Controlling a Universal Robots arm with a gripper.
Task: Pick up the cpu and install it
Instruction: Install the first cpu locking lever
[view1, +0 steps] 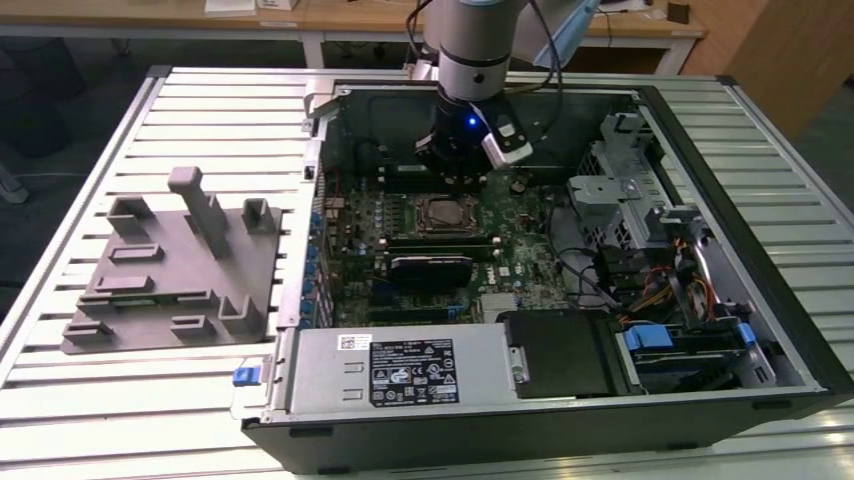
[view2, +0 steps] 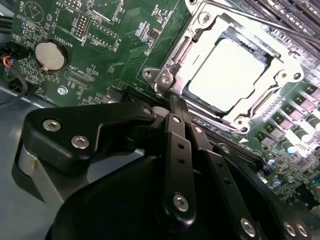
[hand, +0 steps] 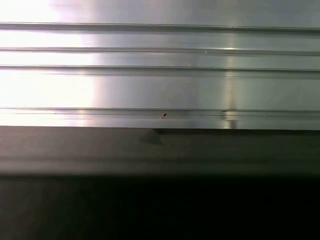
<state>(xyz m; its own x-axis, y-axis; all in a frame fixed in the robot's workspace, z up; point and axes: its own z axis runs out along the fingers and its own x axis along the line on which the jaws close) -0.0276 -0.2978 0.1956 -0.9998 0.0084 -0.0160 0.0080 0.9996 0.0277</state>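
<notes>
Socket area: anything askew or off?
Nothing stands out. The cpu lies flat and square inside the socket frame in the second wrist view; the claw sits beside the socket, holding nothing.

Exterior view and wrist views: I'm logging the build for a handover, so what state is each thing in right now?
cpu: seated flat in the socket, pale top showing.
socket frame: around the cpu, its centre uncovered.
gripper: fingers together, holding nothing, tips beside the socket's edge.
computer case: lying on its side, side panel off, motherboard exposed.
grey fixture block: on the table beside the case, a memory stick in its long slot.
</notes>
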